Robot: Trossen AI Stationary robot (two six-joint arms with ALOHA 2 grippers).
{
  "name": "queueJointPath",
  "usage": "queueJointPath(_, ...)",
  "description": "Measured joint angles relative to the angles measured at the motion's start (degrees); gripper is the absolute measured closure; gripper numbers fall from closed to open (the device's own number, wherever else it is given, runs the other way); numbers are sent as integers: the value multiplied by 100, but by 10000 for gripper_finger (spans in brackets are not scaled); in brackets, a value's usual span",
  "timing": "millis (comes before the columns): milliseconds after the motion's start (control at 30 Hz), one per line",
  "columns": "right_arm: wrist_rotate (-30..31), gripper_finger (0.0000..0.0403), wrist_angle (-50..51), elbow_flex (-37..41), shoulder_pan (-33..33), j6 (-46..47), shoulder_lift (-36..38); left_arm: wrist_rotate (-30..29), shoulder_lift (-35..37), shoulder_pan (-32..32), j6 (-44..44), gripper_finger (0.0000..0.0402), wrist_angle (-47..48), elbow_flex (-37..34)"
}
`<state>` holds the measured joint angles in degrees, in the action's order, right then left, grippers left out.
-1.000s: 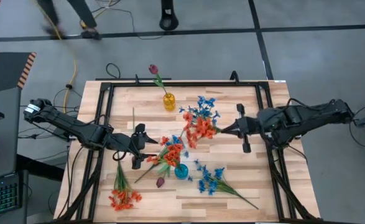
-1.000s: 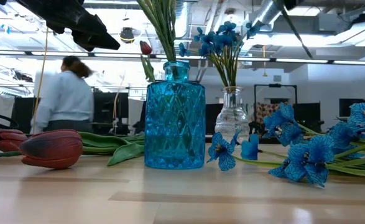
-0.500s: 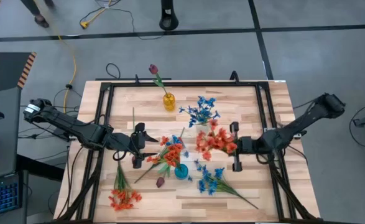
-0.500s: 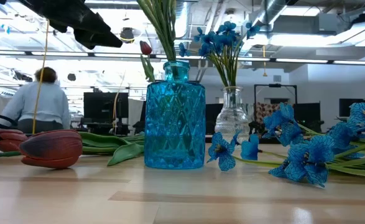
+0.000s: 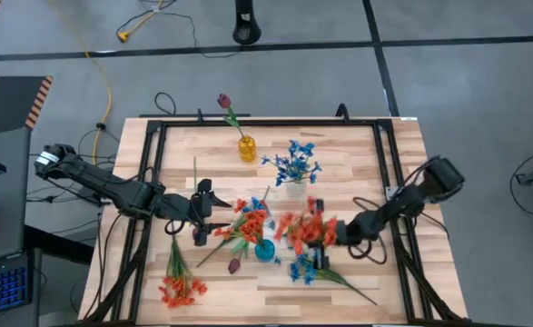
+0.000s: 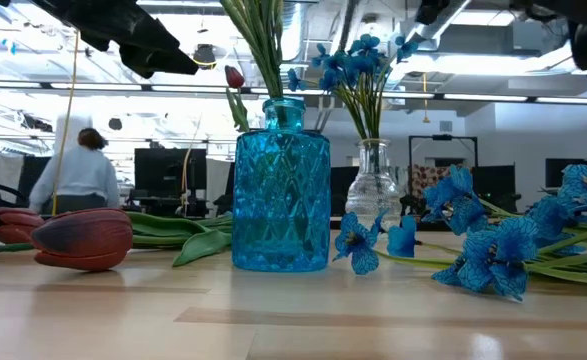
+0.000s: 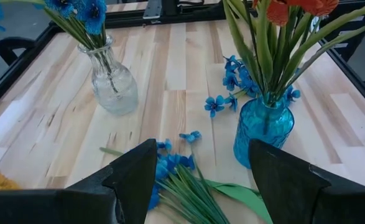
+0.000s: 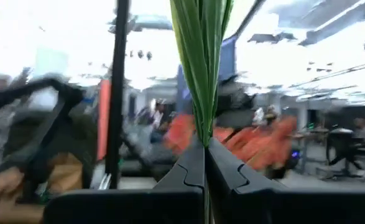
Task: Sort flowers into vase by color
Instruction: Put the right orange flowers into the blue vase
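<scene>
Pale plank tabletop (image 5: 339, 150), seen from above, carried a blue diamond-cut glass vase (image 5: 264, 251) already full of orange-red sprays; the right gripper (image 5: 337, 234), held high and tilted upward, carried an orange-red blossom spray (image 5: 301, 228) beside it, and crowded stems could snag or tip it. Level view: that vase stood upright. Left wrist: left gripper (image 7: 201, 171) hovered, jaws wide. Right wrist: fingers pinched green stems.

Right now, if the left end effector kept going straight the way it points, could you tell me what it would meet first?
Probably the blue vase holding orange flowers: the open left end effector points across the table at it. It hangs above the tabletop, so it may brush the stems first; depth is unclear.
</scene>
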<state>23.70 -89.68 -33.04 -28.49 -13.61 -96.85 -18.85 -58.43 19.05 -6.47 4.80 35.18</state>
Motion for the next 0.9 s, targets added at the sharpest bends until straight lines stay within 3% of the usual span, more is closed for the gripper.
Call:
queueJointPath(367,-115,376,-10,-1293,-11,-86,-1205,6,-2,2,84,159,-132,0)
queueJointPath(533,-60,376,-12,-1337,-95,-128,-1308,15,-2,2,86,159,-140,0)
queueJointPath(900,717,376,44,-1335,-385,-633,-1308,15,-2,2,88,159,-181,0)
